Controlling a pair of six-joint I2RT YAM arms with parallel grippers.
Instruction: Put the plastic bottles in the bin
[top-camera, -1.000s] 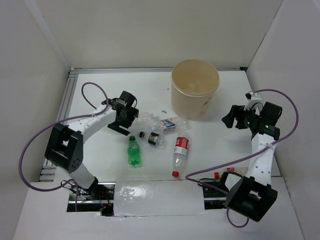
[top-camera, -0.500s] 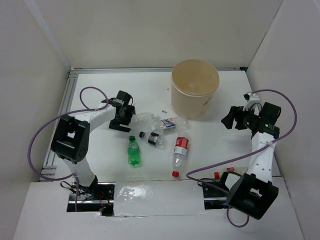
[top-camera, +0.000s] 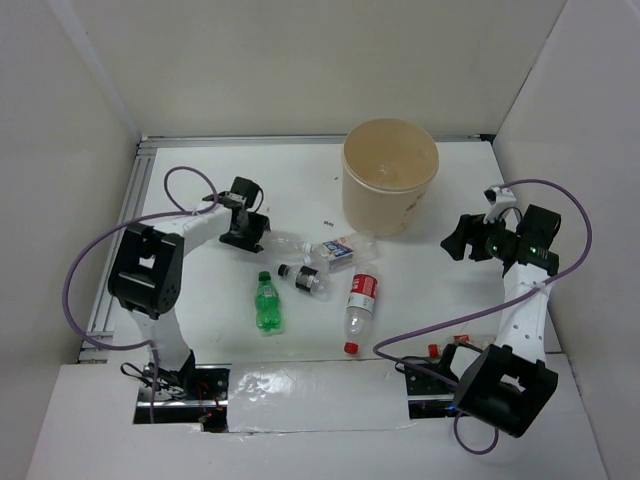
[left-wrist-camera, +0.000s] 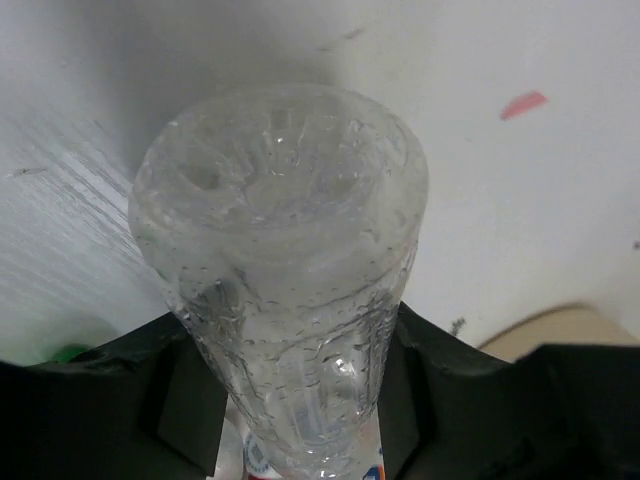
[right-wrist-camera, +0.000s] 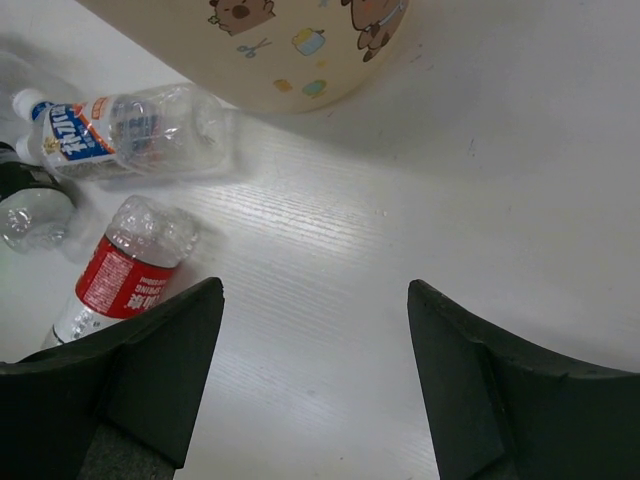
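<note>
My left gripper (top-camera: 247, 229) is shut on a clear bottle (top-camera: 284, 242) lying left of centre. In the left wrist view that bottle (left-wrist-camera: 285, 230) fills the gap, its dimpled base toward the camera and both black jaws against its sides. Beside it lie a blue-white labelled bottle (top-camera: 345, 247), a dark-labelled bottle (top-camera: 305, 279), a green bottle (top-camera: 267, 303) and a red-labelled bottle (top-camera: 360, 300). The tan bin (top-camera: 390, 176) stands upright at the back. My right gripper (top-camera: 460, 239) hangs open and holds nothing, right of the bin (right-wrist-camera: 290, 55), with the red-labelled bottle (right-wrist-camera: 125, 275) off its left jaw.
White walls close in the table on the left, back and right. An aluminium rail (top-camera: 130, 215) runs along the left edge. A purple cable (top-camera: 440, 325) from the right arm trails across the table's near right part.
The left gripper has swung slightly left and back and closed from wide open onto the clear bottle's end. The right arm has barely moved.
</note>
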